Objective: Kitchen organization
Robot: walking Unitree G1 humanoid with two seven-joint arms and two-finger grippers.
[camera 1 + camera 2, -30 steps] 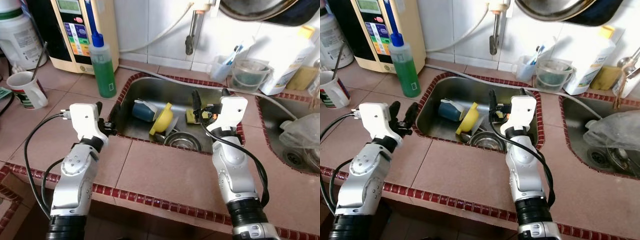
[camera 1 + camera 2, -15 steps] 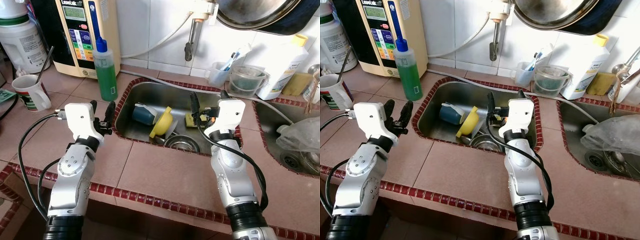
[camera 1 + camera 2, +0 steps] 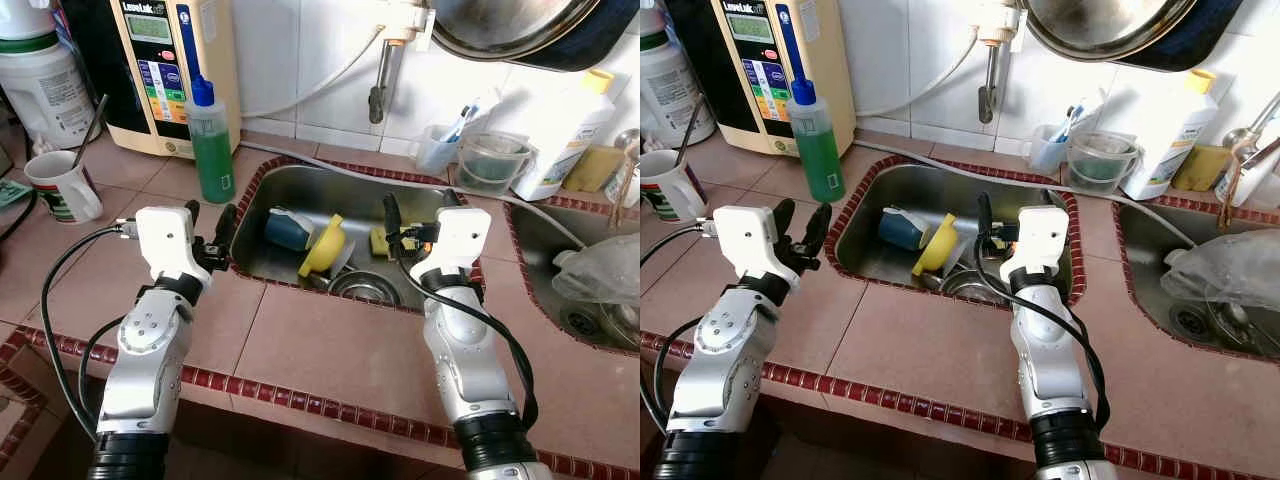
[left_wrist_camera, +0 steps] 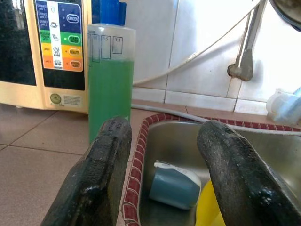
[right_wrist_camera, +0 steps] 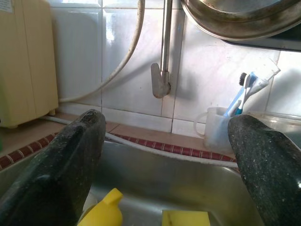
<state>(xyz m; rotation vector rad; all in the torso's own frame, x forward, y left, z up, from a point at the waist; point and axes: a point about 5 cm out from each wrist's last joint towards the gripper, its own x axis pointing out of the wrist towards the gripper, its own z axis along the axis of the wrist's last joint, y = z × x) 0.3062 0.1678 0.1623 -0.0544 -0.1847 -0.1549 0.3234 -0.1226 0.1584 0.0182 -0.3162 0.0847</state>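
Note:
A steel sink (image 3: 258, 200) holds a blue cup (image 3: 287, 227) on its side, a yellow cup (image 3: 325, 243), a yellow sponge (image 3: 380, 240) and a steel bowl (image 3: 365, 285). My left gripper (image 3: 210, 220) is open over the counter at the sink's left rim, empty, aimed between the green soap bottle (image 4: 110, 80) and the blue cup (image 4: 176, 186). My right gripper (image 3: 418, 207) is wide open above the sink's near right side, holding nothing. Through it I see the faucet (image 5: 162, 75) and the yellow cup (image 5: 101, 214) below.
A mug with a spoon (image 3: 60, 185) and a water machine (image 3: 170, 60) stand at the back left. A toothbrush cup (image 3: 438, 148), a plastic container (image 3: 490, 160) and a white bottle (image 3: 565, 130) line the back wall. A second sink (image 3: 540, 270) on the right holds a plastic bag (image 3: 600, 275).
The camera has lifted and pulled back a little. My left gripper has edged slightly toward the sink rim. Both grippers stay open and empty.

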